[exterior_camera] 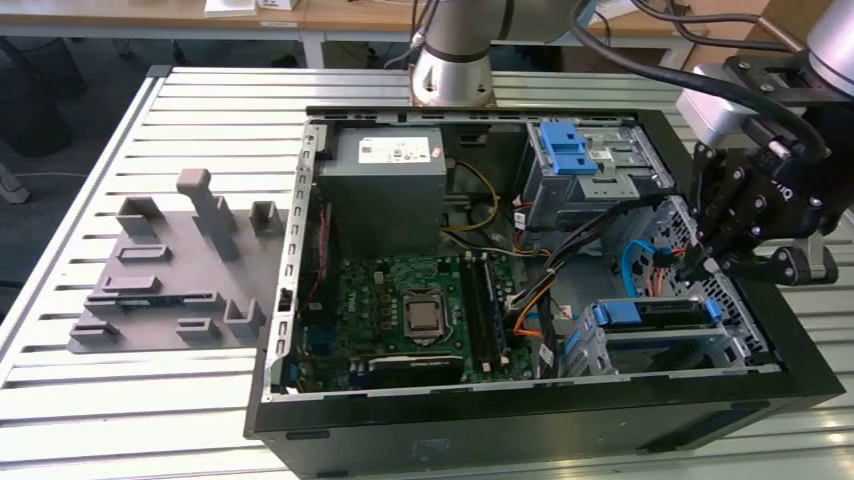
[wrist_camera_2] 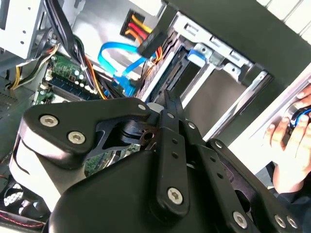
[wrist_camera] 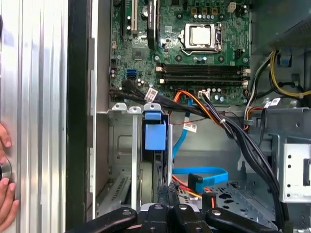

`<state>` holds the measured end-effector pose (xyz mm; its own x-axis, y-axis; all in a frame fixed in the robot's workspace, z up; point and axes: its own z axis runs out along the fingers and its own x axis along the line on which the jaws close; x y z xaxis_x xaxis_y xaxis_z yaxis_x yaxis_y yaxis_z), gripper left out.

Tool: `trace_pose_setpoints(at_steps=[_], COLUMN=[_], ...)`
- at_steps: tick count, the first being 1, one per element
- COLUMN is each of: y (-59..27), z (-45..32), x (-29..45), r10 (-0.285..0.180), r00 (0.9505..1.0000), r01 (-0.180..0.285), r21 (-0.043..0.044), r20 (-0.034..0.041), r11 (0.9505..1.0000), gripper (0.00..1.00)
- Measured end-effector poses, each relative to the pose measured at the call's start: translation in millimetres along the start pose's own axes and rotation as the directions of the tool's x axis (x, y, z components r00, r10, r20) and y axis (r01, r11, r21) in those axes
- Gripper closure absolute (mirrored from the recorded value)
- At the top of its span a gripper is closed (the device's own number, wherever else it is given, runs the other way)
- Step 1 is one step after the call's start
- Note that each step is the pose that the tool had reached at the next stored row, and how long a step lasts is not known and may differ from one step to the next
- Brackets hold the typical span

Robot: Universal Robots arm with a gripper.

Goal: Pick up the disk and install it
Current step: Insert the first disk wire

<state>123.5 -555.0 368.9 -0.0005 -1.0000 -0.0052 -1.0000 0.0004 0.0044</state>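
Note:
The disk (exterior_camera: 650, 313) sits edge-up in a slot of the lower grey drive cage (exterior_camera: 667, 345), in the corner of the open computer case at the exterior view's right. Its blue carrier end (wrist_camera: 155, 136) shows between the cage's metal rails in the first wrist view. In the second wrist view the same blue tab (wrist_camera_2: 196, 55) shows. My gripper (exterior_camera: 697, 268) hangs just above that cage. Its black fingers are pressed together with nothing between them, in both wrist views (wrist_camera: 167, 196) (wrist_camera_2: 170, 100). A small gap separates the fingertips from the disk.
A grey slotted stand (exterior_camera: 174, 270) lies on the slatted table at the exterior view's left. An upper drive cage with a blue latch (exterior_camera: 567, 150) stands in the case. Loose cables, including a blue one (wrist_camera: 199, 171), lie near the cage. A person's hand (wrist_camera_2: 291, 141) rests outside the case wall.

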Motion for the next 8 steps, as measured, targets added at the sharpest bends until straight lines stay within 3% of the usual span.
trace_pose_setpoints(at_steps=[4, 8], y=[-5.1, -5.1], z=[-0.1, 0.0], x=[-1.2, -1.5], r10=[0.005, 0.048], r00=[1.0000, 0.9988], r01=[-0.005, -0.048], r21=[-0.0001, 0.0001], r20=[0.0013, 0.0014], r11=[1.0000, 0.9988], gripper=[0.89, 0.89])
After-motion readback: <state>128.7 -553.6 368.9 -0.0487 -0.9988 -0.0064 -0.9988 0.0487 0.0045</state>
